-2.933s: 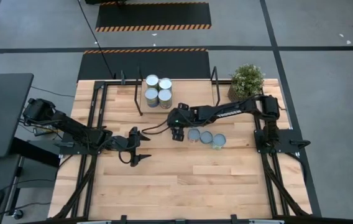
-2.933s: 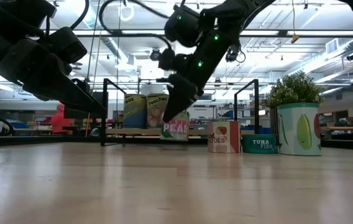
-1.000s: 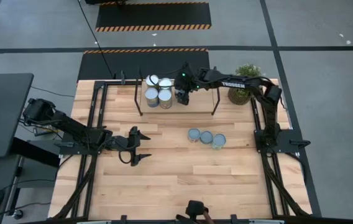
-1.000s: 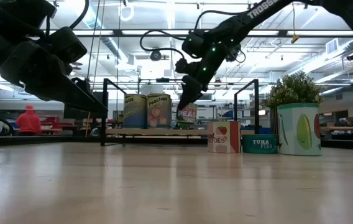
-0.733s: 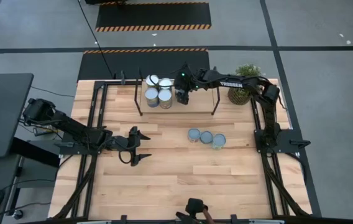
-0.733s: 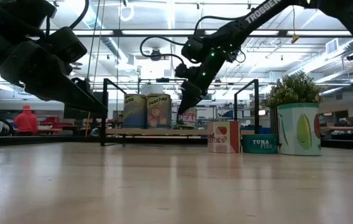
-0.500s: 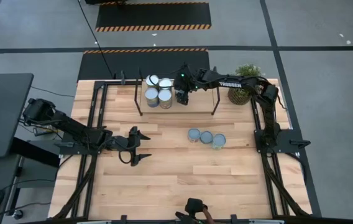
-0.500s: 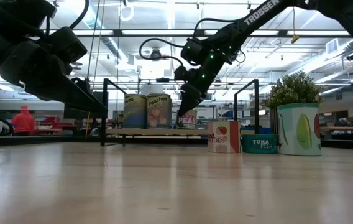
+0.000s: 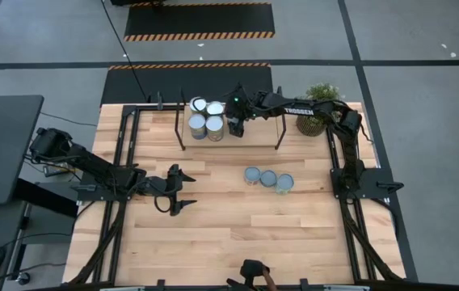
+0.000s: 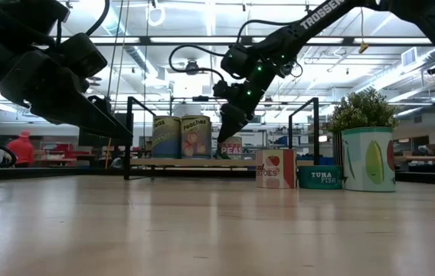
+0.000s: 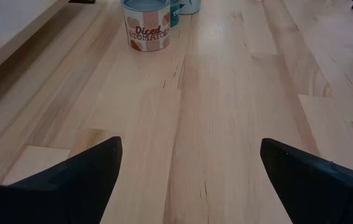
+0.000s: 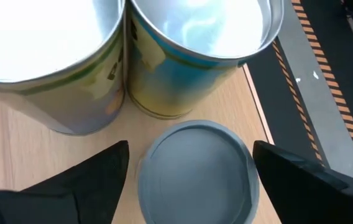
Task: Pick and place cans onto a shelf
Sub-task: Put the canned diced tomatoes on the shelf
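Note:
My right gripper [image 9: 234, 128] reaches over the shelf [image 9: 258, 131] at the table's far side. It is open, and its fingers stand on either side of a grey-topped can [image 12: 195, 169] labelled peas [image 10: 231, 146], with a gap showing only on the left side. That can stands on the shelf board, right of several taller cans [image 9: 206, 116]. Three more cans [image 9: 268, 178] stand on the tabletop. My left gripper [image 9: 189, 192] is open and empty above the table's left middle.
The shelf's black posts [image 9: 280, 121] stand on either side of my right gripper. A potted plant [image 9: 321, 103] is at the far right corner. A diced-tomatoes can [image 11: 146, 28] lies ahead of my left gripper. A dark object [image 9: 252, 271] shows at the near edge.
My right gripper has gone down a little at the shelf with the peas can, drifting slightly toward the taller cans. The can sat higher a second ago and now stands on the shelf board.

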`<action>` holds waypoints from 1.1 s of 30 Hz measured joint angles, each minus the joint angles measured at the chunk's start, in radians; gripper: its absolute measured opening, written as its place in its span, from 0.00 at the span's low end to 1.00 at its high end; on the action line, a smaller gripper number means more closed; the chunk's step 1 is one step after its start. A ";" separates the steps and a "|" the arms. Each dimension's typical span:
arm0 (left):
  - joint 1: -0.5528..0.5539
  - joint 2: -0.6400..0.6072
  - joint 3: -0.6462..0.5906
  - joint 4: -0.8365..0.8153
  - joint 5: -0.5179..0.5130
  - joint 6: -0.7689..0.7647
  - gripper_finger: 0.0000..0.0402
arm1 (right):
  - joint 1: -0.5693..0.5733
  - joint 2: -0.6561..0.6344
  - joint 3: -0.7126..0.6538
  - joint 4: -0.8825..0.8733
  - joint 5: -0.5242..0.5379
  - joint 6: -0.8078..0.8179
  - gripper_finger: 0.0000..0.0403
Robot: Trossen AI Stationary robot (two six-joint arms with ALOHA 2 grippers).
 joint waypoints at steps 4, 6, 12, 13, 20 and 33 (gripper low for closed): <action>0.000 0.000 0.000 0.000 0.000 -0.001 0.97 | 0.003 -0.001 0.001 -0.002 0.000 0.007 0.87; 0.000 0.000 0.000 0.000 0.000 -0.002 0.97 | 0.010 -0.004 0.011 -0.019 0.006 0.008 0.87; 0.000 0.000 0.000 0.000 0.000 -0.003 0.97 | 0.050 -0.008 0.104 -0.127 0.086 -0.002 0.87; 0.000 0.000 0.000 0.000 0.000 -0.003 0.97 | 0.057 -0.008 0.120 -0.143 0.088 -0.003 0.87; -0.002 0.000 0.000 -0.019 0.000 -0.038 0.97 | 0.122 -0.009 0.205 -0.396 0.097 0.063 0.87; -0.002 0.000 0.000 -0.071 0.000 -0.116 0.97 | 0.330 -0.009 0.200 -0.598 0.145 0.322 0.87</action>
